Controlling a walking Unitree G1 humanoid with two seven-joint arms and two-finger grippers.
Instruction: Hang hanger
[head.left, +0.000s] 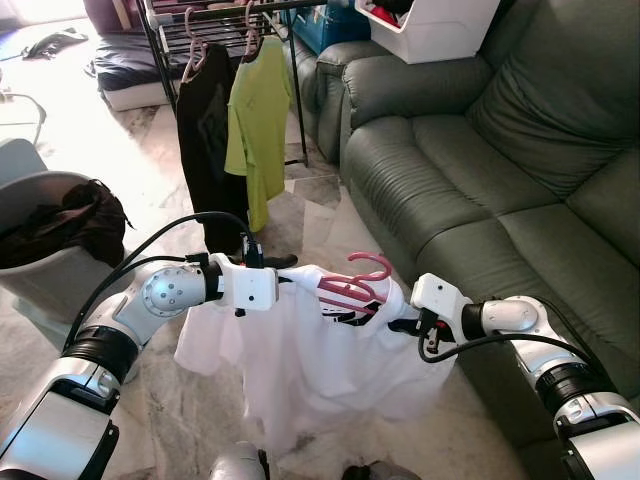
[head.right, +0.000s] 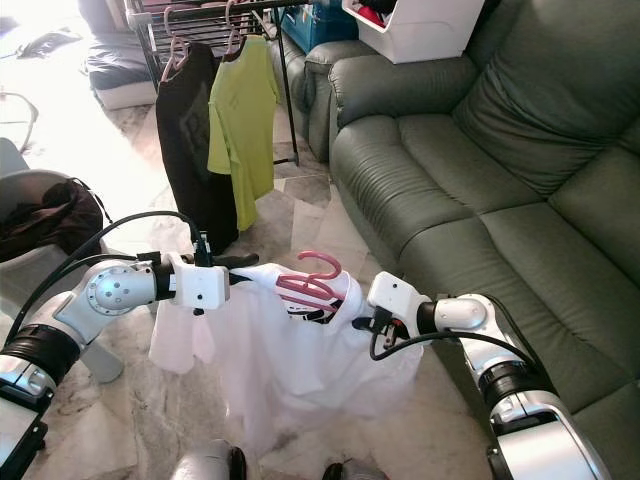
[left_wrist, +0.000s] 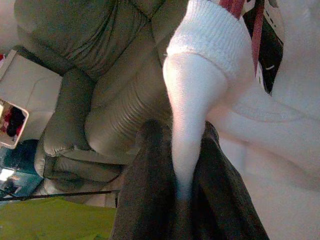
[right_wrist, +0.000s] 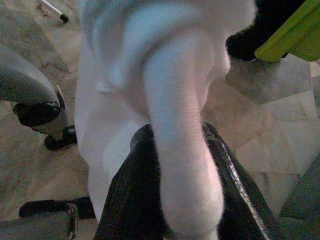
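Centrally, a pink hanger (head.left: 355, 283) sits inside the neck of a white shirt (head.left: 300, 370), held up in the air between the robot's two arms in front of its body, above the marble floor (head.left: 320, 205). The left hand (head.left: 272, 266) is pinched shut on one shoulder of the shirt, and the right hand (head.left: 405, 325) is pinched shut on the other, so the cloth is spread and the hook stands free on top. Well ahead stands a dark clothes rack (head.left: 225, 15), where a black shirt (head.left: 205, 135) and a green shirt (head.left: 258, 125) already hang. A green sofa (head.left: 480, 170) lies to the right, a laundry basket (head.left: 45, 270) to the left.
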